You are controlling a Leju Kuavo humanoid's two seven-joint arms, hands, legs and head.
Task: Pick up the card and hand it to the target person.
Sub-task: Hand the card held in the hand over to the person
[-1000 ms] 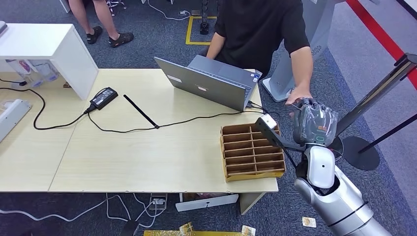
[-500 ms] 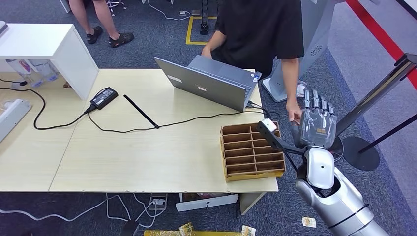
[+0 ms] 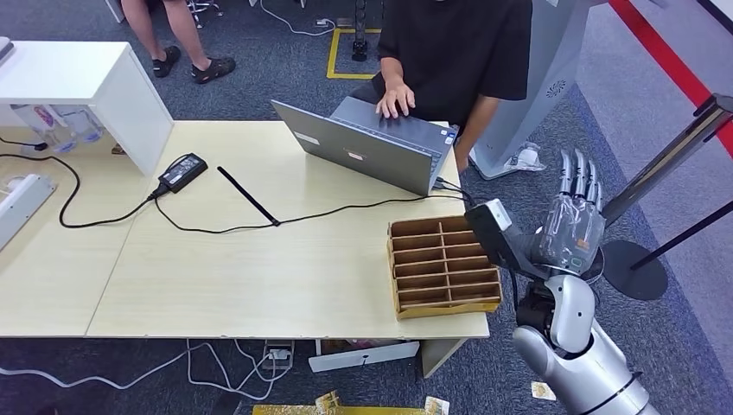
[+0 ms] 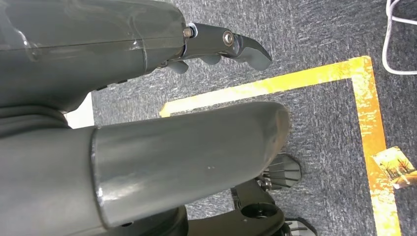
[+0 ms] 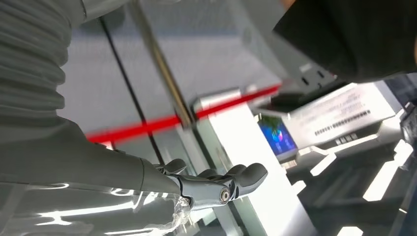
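Head view: the pale wooden table [image 3: 259,259] spans the frame from nine o'clock to the centre. At twelve o'clock a person in a black shirt [image 3: 454,43] sits behind it, one hand on the keyboard of an open grey laptop [image 3: 367,147]. A second person's legs in dark sandals [image 3: 177,39] stand at eleven o'clock. A white shelf unit [image 3: 82,82] sits at ten o'clock on the table's far corner.

At four o'clock the silver right arm rises beside the table's edge. The right hand [image 3: 575,216] is held up with its fingers [image 3: 577,173] straight and spread apart, holding nothing and touching nothing. In the right wrist view the same hand's fingers [image 5: 231,179] extend freely with nothing between them. The left hand [image 4: 147,98] appears in the left wrist view above grey carpet and yellow floor tape; its thumb and dark fingers stand apart and hold nothing.

A brown divided cardboard tray [image 3: 442,268] sits on the table near its edge at four o'clock, just beside the right arm. A black power adapter [image 3: 181,170] with its cable [image 3: 112,212] lies at ten o'clock.

The card cannot be made out in either hand or with the person. No writing is legible; small print on a white panel in the right wrist view is too blurred to read.
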